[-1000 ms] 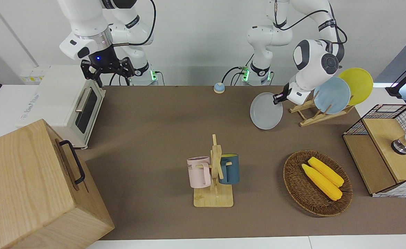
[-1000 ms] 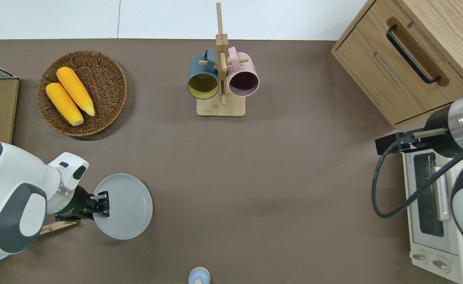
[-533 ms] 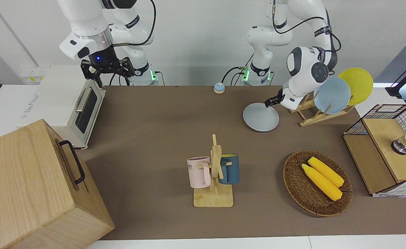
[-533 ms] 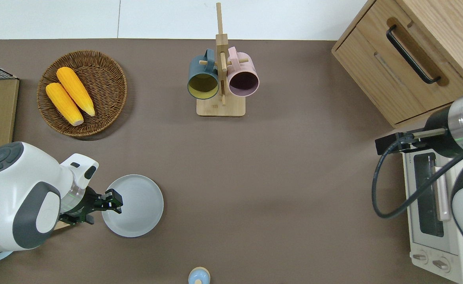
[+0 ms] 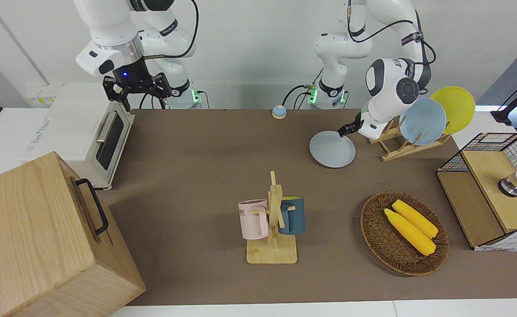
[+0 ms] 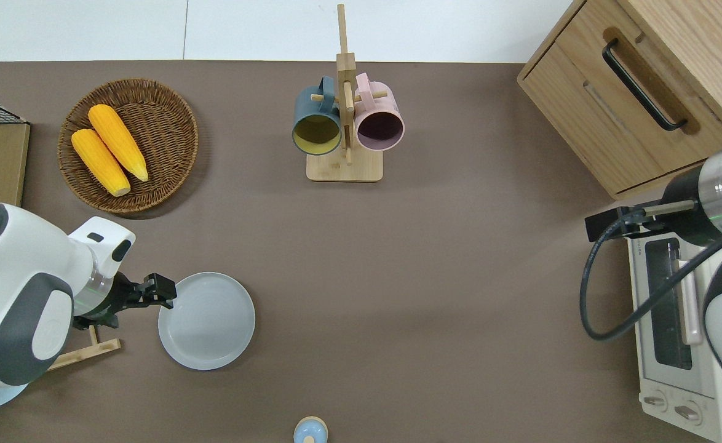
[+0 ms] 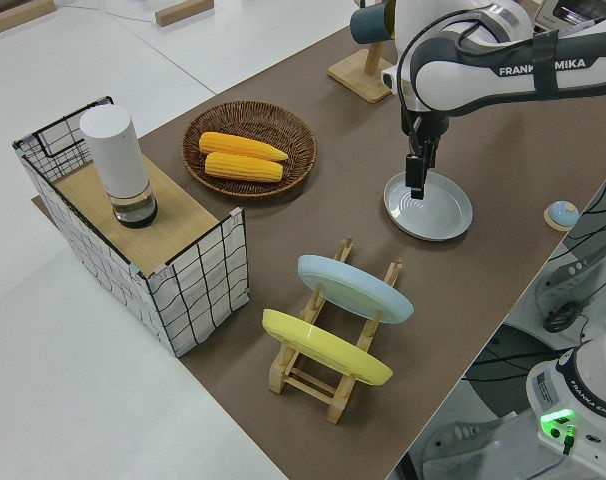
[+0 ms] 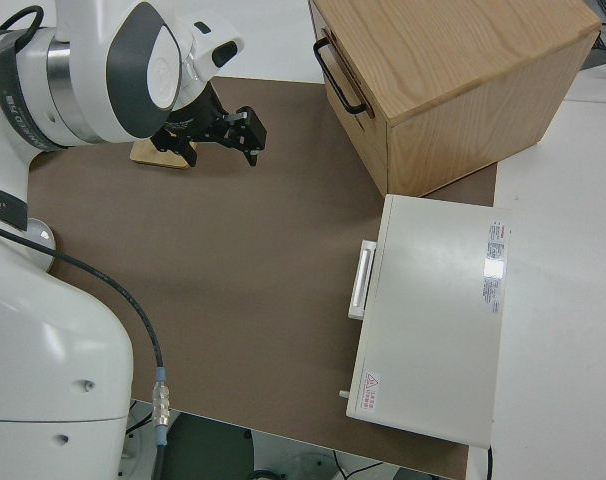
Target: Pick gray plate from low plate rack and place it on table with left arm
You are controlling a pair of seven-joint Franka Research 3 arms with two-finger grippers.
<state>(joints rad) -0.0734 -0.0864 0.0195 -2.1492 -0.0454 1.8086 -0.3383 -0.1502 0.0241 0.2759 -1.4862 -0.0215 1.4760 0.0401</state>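
"Overhead view first: where is the plate (image 6: 207, 321)?"

"Flat on the table (image 6: 428, 277), rim up, just beside the rack (image 6: 84, 354) on the side toward the table's middle. It is nearer to the robots than the basket (image 6: 170, 111) and well apart from it."

"Why there?"

"My guess is that it is the closest bare patch to the rack, a short swing for the left arm, with nothing around to knock."

"And the left gripper (image 6: 163, 294)?"

"It hangs over the plate's rim on the rack side. An edge hold suits a plate that stood between pegs. The claw is wide open; I cannot tell whether it touches the rim."

"So the job is nearly done?"

"I'd judge so: the plate lies level, and what remains is for the arm to pull clear."

"How does the plate look?"

"Round, plain light gray, matte, with a shallow raised rim and nothing in it. The blue plate (image 7: 355, 288) and yellow plate (image 7: 326, 347) lean in the rack's slots."

"The right arm?"

"Parked."
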